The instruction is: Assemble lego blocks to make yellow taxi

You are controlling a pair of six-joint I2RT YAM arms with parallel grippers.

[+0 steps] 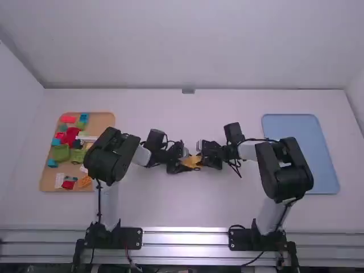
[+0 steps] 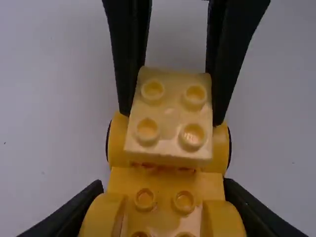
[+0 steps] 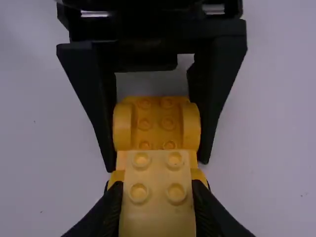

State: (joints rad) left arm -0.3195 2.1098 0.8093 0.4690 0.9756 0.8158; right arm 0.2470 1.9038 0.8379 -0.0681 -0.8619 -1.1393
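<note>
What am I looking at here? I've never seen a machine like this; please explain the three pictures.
Two robot arms, a left arm and a right arm, work at a white table. The high view looks down from above and behind them. Each wrist view comes from a camera on that arm, its own jaws at the bottom edge.

A brown tray at the left bears colored pieces; a blue tray lies at the right.

Between the arms, the left jaws grip a yellow vehicle base; the right jaws grip a pale yellow brick over one end of it. I can't tell whether they are joined.
</note>
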